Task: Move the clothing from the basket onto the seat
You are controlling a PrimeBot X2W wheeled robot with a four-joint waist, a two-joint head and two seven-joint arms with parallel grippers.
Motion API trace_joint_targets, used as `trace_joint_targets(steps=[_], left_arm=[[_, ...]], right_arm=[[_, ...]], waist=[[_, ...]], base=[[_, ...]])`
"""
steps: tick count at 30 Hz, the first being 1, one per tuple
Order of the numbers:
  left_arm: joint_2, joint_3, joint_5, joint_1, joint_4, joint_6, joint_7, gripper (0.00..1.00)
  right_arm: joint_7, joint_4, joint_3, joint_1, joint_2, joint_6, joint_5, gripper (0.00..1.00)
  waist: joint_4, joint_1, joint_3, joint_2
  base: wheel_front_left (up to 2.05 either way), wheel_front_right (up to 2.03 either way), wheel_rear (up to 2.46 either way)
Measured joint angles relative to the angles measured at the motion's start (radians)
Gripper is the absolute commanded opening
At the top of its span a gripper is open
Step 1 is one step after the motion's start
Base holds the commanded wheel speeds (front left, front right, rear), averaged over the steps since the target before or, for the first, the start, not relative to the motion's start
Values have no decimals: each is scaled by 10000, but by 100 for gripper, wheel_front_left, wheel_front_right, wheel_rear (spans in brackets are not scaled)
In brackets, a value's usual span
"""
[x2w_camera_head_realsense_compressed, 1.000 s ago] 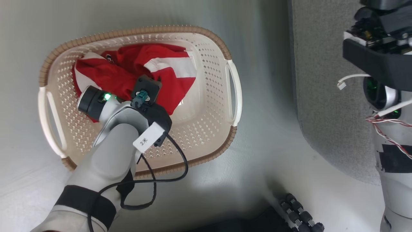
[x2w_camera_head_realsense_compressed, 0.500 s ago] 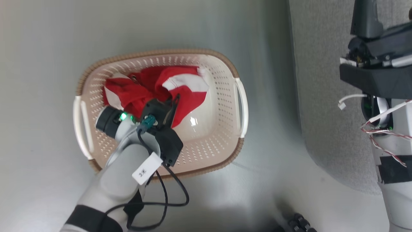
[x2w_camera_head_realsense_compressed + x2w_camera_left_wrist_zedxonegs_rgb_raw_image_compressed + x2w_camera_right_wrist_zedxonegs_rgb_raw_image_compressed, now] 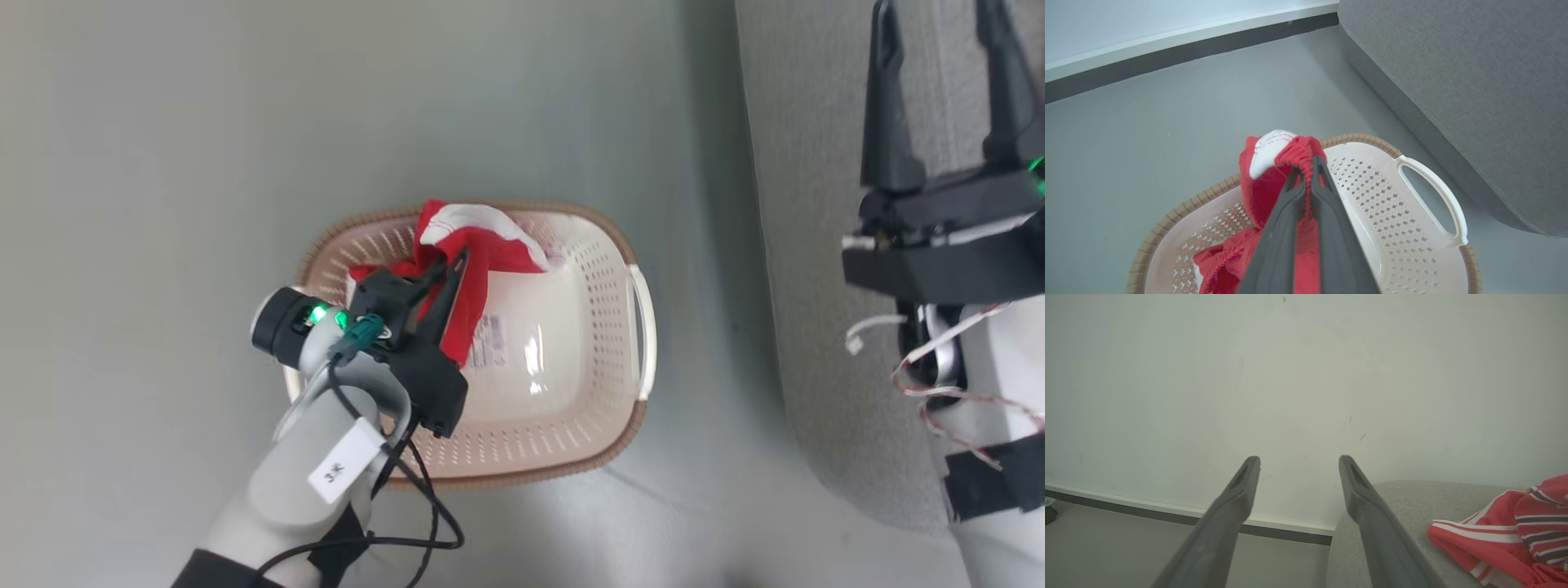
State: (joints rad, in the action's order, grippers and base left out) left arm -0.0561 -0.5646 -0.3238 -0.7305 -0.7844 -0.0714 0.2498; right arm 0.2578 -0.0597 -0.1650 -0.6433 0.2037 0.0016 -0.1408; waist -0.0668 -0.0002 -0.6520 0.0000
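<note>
Left claw (image 3: pixel 1308 165) pinching red cloth (image 3: pixel 1259 196), held up over basket (image 3: pixel 1363 192). Right claw (image 3: pixel 1299 459) spread, empty. Seat (image 3: pixel 1453 81) on right. Small pinch: cloth may slip. Hanging end may snag, tip basket.

Soft, even light; glare inside the basket (image 3: pixel 608 343), right of the left end effector (image 3: pixel 455 261); corners perhaps slightly dim.

Two labels, little legible.
We read a handwritten "3" and an unclear mark on the white tag (image 3: pixel 343 460) on the left arm (image 3: pixel 277 498); the sticker (image 3: pixel 488 341) inside the basket (image 3: pixel 522 476) is too small to read.
</note>
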Motion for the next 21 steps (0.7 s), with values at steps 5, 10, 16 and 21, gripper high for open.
trace_joint_targets(steps=[5,10,16,21], left_arm=[[-357,188,-8,128,742,-94,0,0],[-621,449,-67,254,1455,-174,0,0],[-848,763,-318,321,2092,-180,0,0],[-955,880,-360,472,2569,-257,0,0]], right_arm=[[-2,-407,-54,564,-67,77,-82,100],[-2,-769,-188,1113,-268,132,-102,100],[-2,-1057,-328,1479,-449,174,-205,100],[-4,-1367,-489,1733,-560,330,-278,100]], waist=[[224,1,695,0],[415,1,1405,0],[566,0,2120,-1],[679,0,2833,-1]], base=[[0,0,0],[0,0,0],[0,0,0],[0,0,0]])
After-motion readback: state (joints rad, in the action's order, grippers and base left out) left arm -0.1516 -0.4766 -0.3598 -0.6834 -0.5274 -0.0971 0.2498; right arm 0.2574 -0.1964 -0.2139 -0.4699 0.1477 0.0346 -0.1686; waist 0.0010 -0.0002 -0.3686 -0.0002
